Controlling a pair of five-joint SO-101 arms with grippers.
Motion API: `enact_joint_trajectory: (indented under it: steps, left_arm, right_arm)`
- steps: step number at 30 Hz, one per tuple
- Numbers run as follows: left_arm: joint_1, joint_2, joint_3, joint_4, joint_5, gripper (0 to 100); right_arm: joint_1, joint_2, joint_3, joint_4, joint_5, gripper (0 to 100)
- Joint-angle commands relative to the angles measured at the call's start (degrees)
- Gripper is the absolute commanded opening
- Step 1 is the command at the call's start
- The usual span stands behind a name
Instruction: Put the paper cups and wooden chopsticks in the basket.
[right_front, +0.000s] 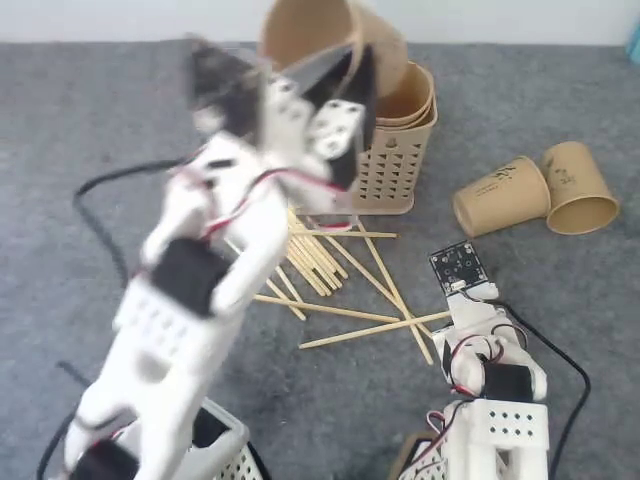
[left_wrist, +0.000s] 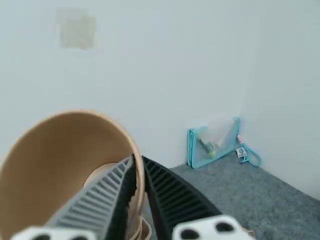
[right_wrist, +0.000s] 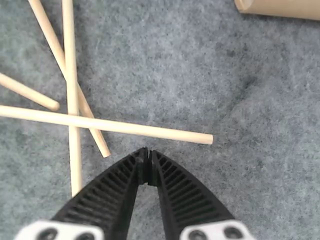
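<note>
Paper cup (right_front: 325, 35) hung tilted at 12 o'clock in the high view, its open mouth turned up toward the camera. The left gripper (left_wrist: 138, 161) pinched the cup's wall, one finger inside and one outside. From the left wrist, a blue pouch (left_wrist: 215, 145) leaned against the white wall beyond it. At 7 o'clock stood that arm's white perforated base (right_front: 232, 452).

Wooden chopsticks (right_front: 335, 265) lay scattered and crossed on the grey carpet (right_front: 90, 110) at the centre, the nearest ends close to the foot of the basket (right_front: 395, 175). The basket stood upright at 1 o'clock from the sticks, with nested cups (right_front: 412, 95) inside it, the held cup above it toward 11 o'clock.

At 5 o'clock from the sticks the right gripper (right_wrist: 147, 152) pointed down at the carpet, fingers pressed together on nothing, just short of one stick's free end. Two cups (right_front: 500, 197) lay on their sides at 3 o'clock from the basket, touching each other.
</note>
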Motion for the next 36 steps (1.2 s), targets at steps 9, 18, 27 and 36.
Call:
enact_joint_trajectory:
  steps: [9,18,27,36]
  left_arm:
    - [-0.79,15.47,-2.42,-7.82,-0.09,1]
    - [-2.99,19.69,-2.51,-9.32,-0.18,1]
    - [-2.11,19.16,-6.46,2.37,-0.18,14]
    - [-3.96,5.98,-12.79,25.14,-0.18,35]
  right_arm:
    - [-0.31,-1.19,-0.44,-0.48,1.85,0.8]
    - [-0.4,-1.19,-0.44,-0.4,2.11,0.8]
    - [-0.4,-1.19,-0.44,-0.4,2.11,0.8]
    - [-0.4,-1.19,-0.44,-0.4,2.11,0.8]
